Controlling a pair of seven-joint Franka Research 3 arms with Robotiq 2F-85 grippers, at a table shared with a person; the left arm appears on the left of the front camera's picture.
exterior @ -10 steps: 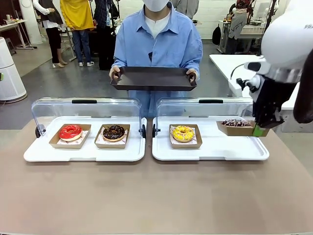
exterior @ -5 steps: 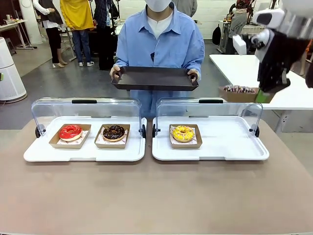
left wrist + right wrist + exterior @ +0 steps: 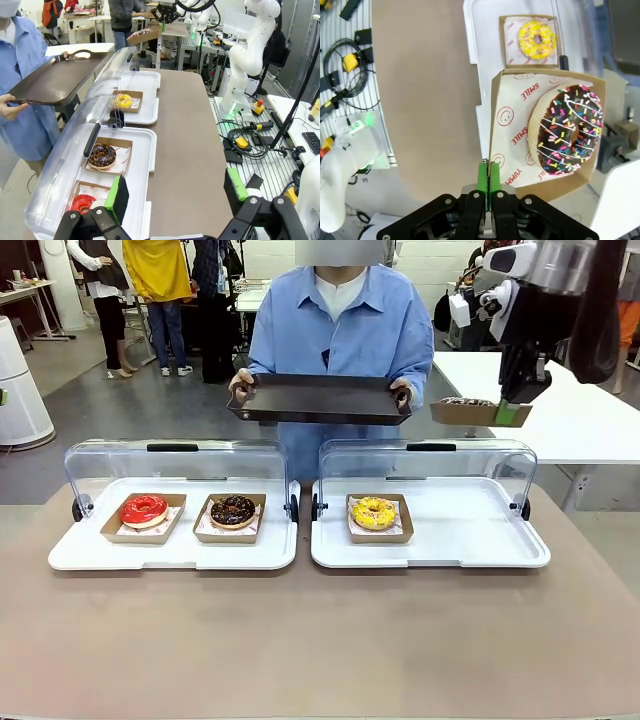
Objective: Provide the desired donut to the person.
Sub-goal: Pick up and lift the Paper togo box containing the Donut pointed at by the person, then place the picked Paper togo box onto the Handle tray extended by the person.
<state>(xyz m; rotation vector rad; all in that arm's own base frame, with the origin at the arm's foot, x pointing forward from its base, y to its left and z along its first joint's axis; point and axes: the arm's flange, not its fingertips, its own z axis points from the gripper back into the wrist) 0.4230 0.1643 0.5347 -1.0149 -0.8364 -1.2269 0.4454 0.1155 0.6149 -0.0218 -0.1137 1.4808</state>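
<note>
Where the right tool clamps the box, paper reads YUMMY.

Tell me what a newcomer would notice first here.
The right end effector, high at the right, is shut on the edge of a cardboard tray carrying a sprinkled chocolate donut. Across the table, the person holds out a dark serving tray. Nearer, a red donut, a dark donut and a yellow donut sit in two open white cases.
</note>
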